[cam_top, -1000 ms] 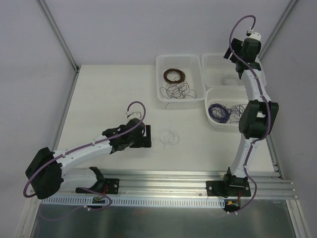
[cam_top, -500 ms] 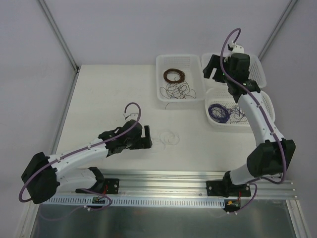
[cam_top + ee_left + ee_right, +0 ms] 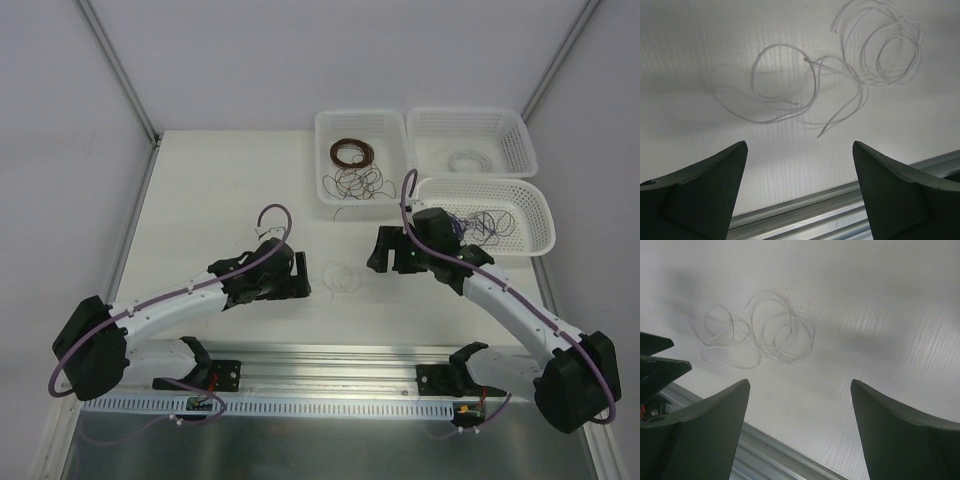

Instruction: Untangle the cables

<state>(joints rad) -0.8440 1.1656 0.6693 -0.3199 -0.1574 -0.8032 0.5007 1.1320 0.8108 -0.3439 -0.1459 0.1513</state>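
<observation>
The cables show in the top view as a scribbly dark tangle point(image 3: 360, 184) in the near half of the left white basket point(image 3: 322, 165), with one strand point(image 3: 341, 212) hanging over its front rim. More loose dark and purple strands point(image 3: 487, 222) lie in the near right basket point(image 3: 535, 210). My left gripper point(image 3: 300, 276) point(image 3: 799, 145) is open and empty, low over the table. My right gripper point(image 3: 384, 250) point(image 3: 800, 382) faces it, also open and empty. Between them on the table lie thin white wire loops point(image 3: 341, 278) point(image 3: 790, 80) point(image 3: 780, 335), touched by neither gripper.
A neat brown coil point(image 3: 352, 152) sits at the back of the left basket. The far right basket point(image 3: 425, 135) holds a pale coil point(image 3: 466, 160). Aluminium rails point(image 3: 340, 362) run along the near table edge. The left gripper's fingers point(image 3: 657, 365) show at the left of the right wrist view.
The right arm has swung down from over the back right baskets to the table centre, just right of the white loops. The left arm has barely shifted.
</observation>
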